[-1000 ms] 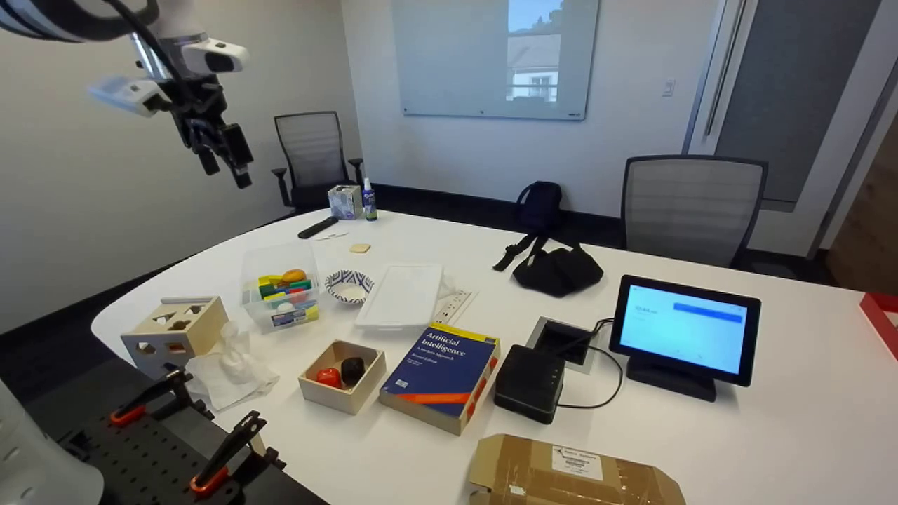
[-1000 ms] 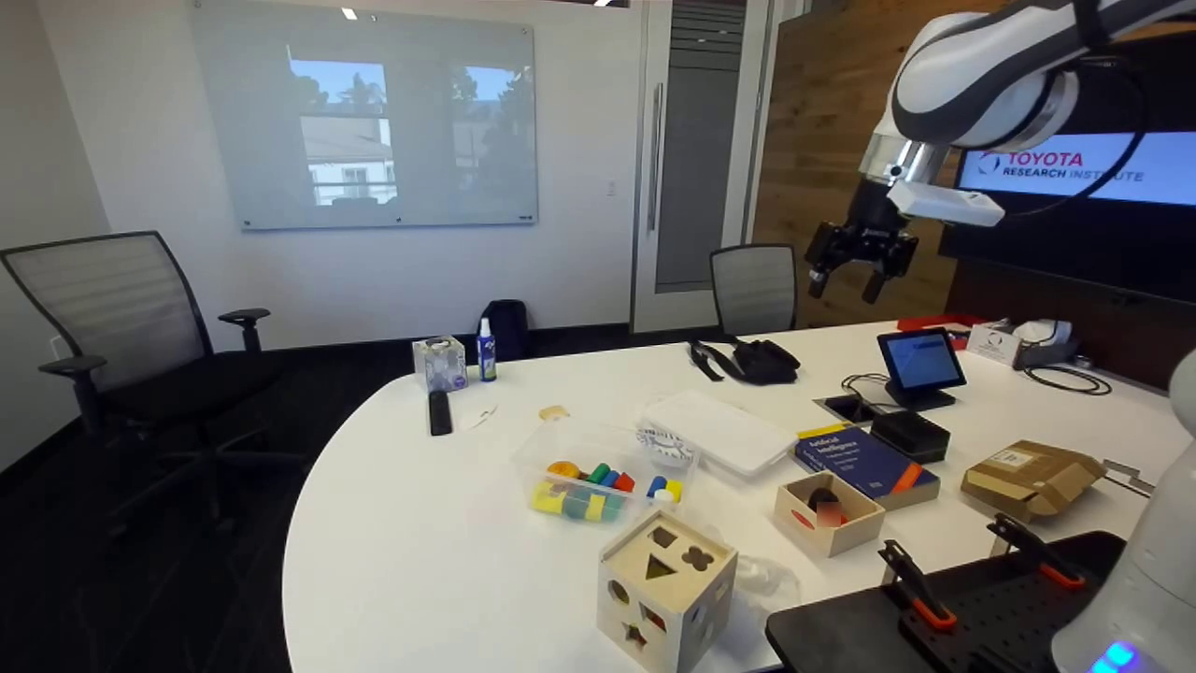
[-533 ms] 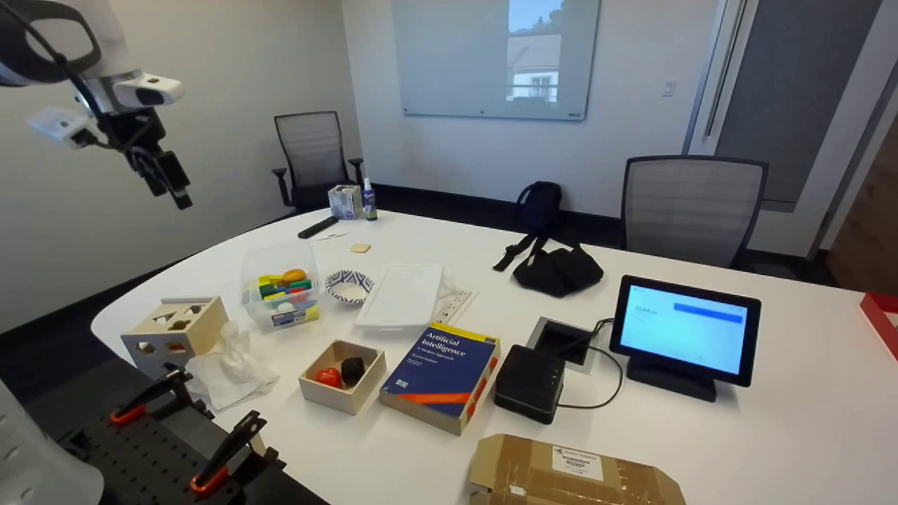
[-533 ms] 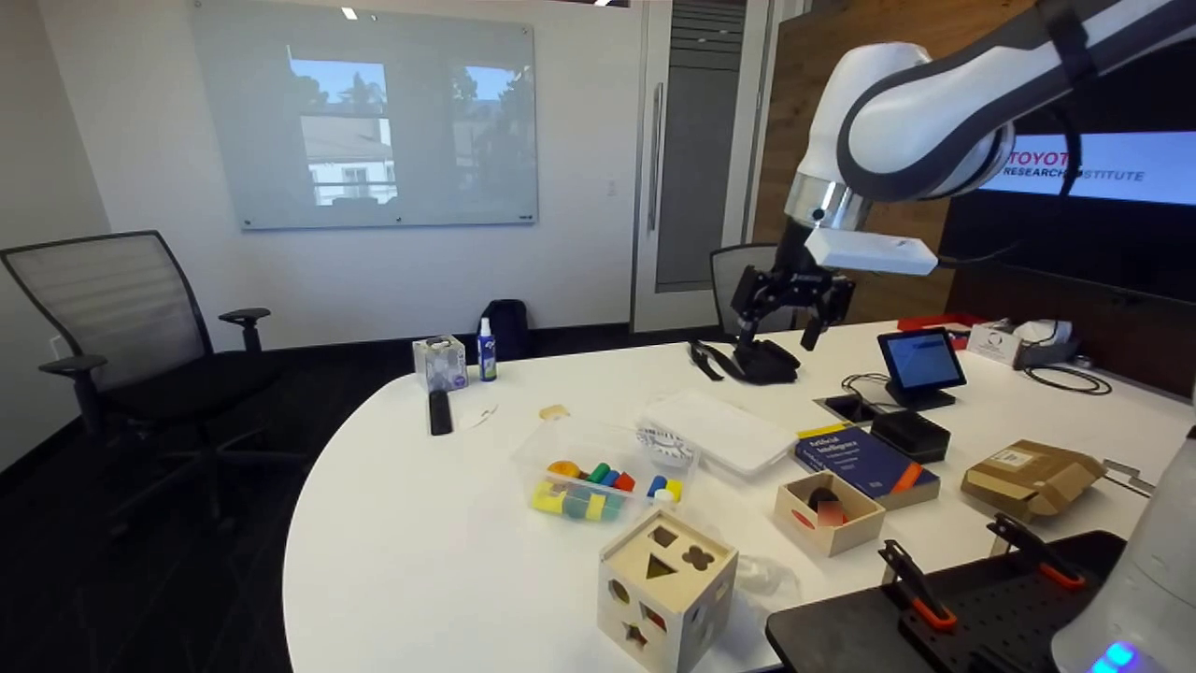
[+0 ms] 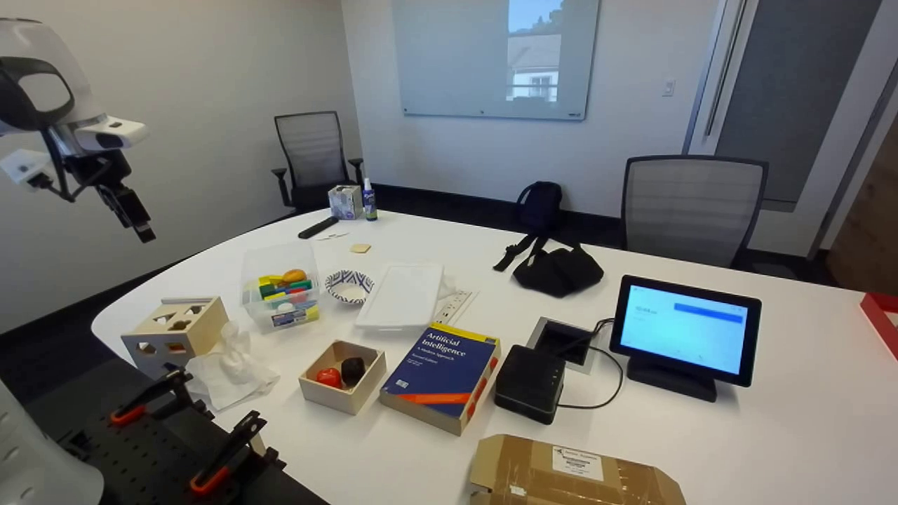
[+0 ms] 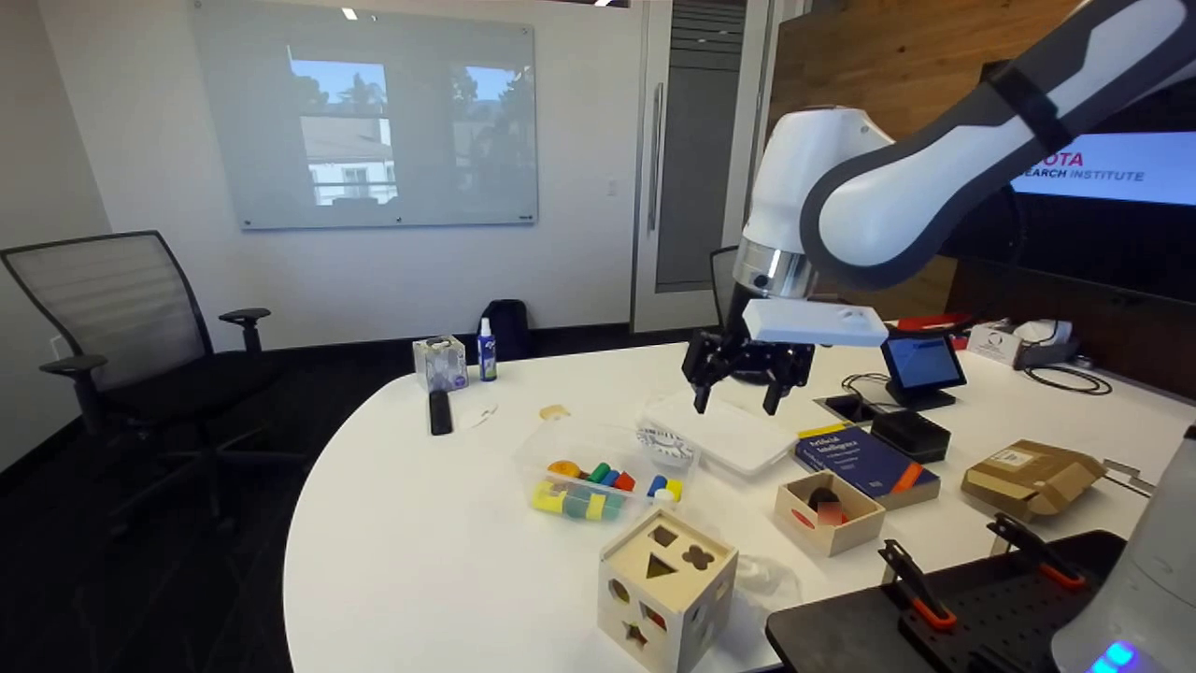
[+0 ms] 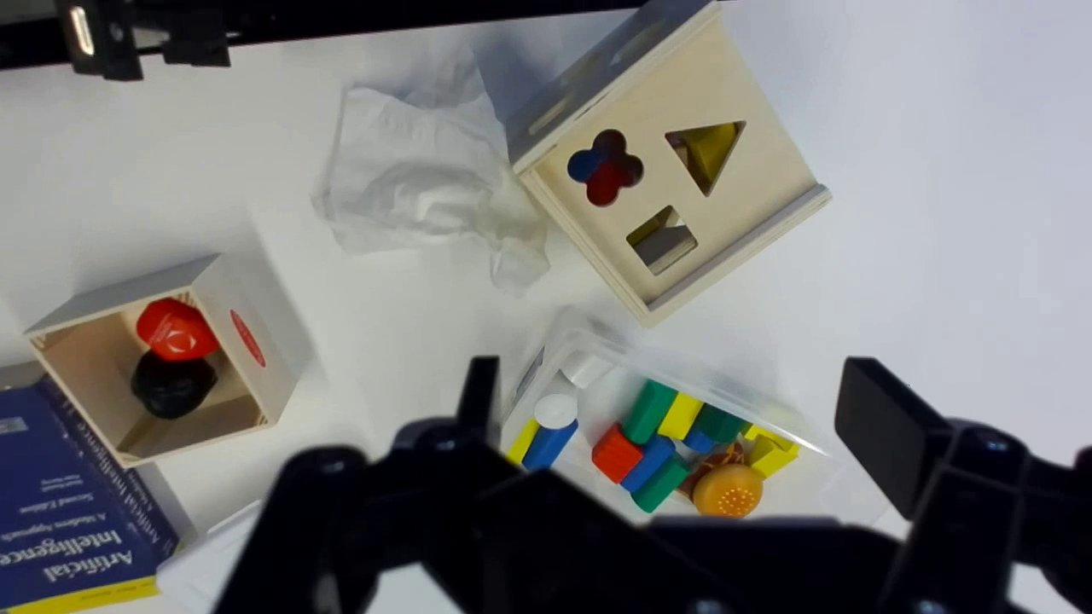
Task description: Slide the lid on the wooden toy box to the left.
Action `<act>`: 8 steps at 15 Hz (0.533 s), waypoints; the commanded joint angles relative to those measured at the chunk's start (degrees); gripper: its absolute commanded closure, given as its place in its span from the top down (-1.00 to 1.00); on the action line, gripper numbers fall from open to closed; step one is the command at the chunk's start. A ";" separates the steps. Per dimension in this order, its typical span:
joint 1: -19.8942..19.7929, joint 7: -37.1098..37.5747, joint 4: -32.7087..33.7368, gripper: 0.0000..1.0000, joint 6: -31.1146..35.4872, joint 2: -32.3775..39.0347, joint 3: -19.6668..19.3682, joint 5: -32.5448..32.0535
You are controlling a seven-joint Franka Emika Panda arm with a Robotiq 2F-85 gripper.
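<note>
The wooden toy box (image 5: pixel 200 333) is a pale cube with shape cut-outs. It stands near the table edge in both exterior views (image 6: pixel 631 598) and at the top of the wrist view (image 7: pixel 589 81). Its lid (image 7: pixel 665 183) is the flat top panel, with clover, triangle and square holes and a raised strip along one edge. The lid also shows in both exterior views (image 5: pixel 172 319) (image 6: pixel 677 579). My gripper (image 6: pixel 736 402) hangs above the table, apart from the box. In the wrist view my gripper (image 7: pixel 674 384) has its fingers wide apart with nothing held.
A clear plastic bin (image 6: pixel 607 449) with coloured blocks stands beside the box. A crumpled white tissue (image 5: pixel 235 368) lies against the box. A low wooden tray (image 5: pixel 344 400), a blue book (image 5: pixel 442 372), a white lid (image 5: pixel 403 298) and a clamped black board (image 6: pixel 860 617) are nearby.
The arm has come down and moved left in both exterior views, bringing the gripper lower over the table. The box, its lid and the other objects have not moved.
</note>
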 commanded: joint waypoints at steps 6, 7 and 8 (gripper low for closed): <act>-2.94 24.08 -2.36 1.00 14.69 10.30 8.11 -11.41; -3.96 28.38 -2.83 1.00 15.46 10.68 9.23 -14.61; -5.25 32.55 -3.19 1.00 15.78 11.08 10.58 -17.56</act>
